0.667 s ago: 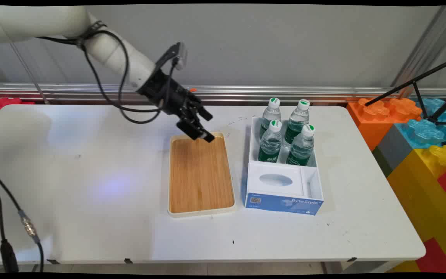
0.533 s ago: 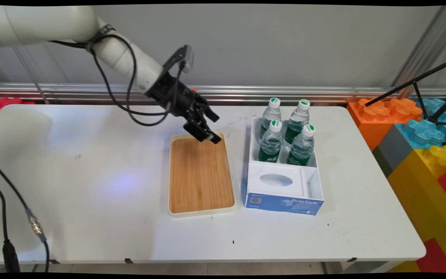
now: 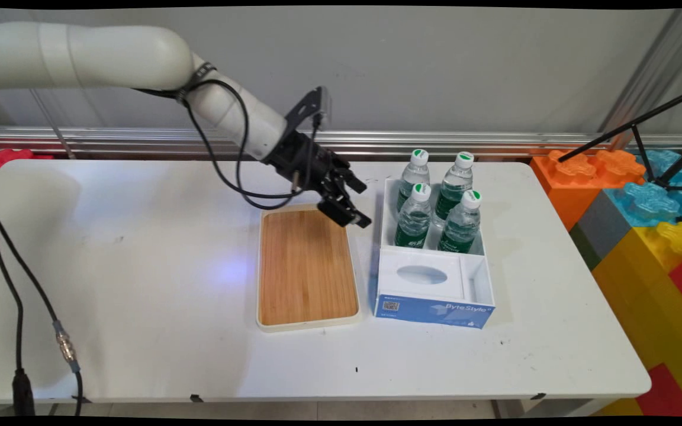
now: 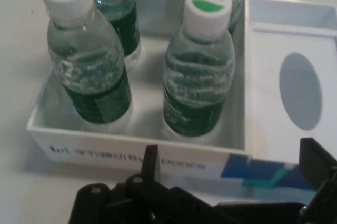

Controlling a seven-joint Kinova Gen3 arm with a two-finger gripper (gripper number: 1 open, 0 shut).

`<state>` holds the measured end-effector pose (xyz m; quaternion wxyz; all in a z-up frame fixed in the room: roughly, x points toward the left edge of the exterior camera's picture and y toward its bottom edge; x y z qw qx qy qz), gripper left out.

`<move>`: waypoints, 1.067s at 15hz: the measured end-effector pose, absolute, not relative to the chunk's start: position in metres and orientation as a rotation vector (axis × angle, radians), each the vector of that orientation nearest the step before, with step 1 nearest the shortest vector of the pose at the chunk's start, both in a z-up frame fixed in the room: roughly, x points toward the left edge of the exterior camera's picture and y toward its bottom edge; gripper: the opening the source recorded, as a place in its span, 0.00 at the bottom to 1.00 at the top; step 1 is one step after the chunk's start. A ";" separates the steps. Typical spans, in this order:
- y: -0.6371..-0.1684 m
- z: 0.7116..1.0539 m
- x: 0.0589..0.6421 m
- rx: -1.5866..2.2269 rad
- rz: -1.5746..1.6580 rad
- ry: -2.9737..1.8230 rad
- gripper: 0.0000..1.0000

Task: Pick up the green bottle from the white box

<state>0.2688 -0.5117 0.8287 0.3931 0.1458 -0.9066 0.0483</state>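
Bottles (image 3: pixel 438 204): four clear water bottles with green labels and white caps, standing upright two by two in the far compartment of the box; in the hand view, two (image 4: pixel 197 66) fill the front, two more behind.
Box (image 3: pixel 433 310): white inside, blue front panel with lettering, sits on the table right of the tray; near compartment covered by a white insert (image 3: pixel 422 275) with an oval cutout.
Gripper (image 3: pixel 357 204): black, hangs tilted down and to the right, above the gap between the tray's far right corner and the box's left wall; fingers spread wide apart, gripping nothing.
Fingers (image 4: pixel 151 163): in the hand view, one tip left of centre, the other at the right edge, both pointing at the box's side wall, bottles straight ahead.
Tray (image 3: pixel 307 322): cream rim, wooden floor, lying flat just left of the box, not touching.
Table (image 3: pixel 140 296): white, carrying tray and box.
Cables (image 3: pixel 228 171): black, looping under the arm's wrist; more hanging at the left edge.
Blocks (image 3: pixel 643 201): big coloured building blocks, orange, blue, yellow, red, beyond the table's right end.
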 end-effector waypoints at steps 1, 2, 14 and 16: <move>-0.514 0.825 0.263 0.372 0.131 -2.293 1.00; -0.517 0.822 0.257 0.375 0.138 -2.286 1.00; -0.532 0.802 0.219 0.356 0.149 -2.225 1.00; -0.532 0.800 0.216 0.356 0.151 -2.222 1.00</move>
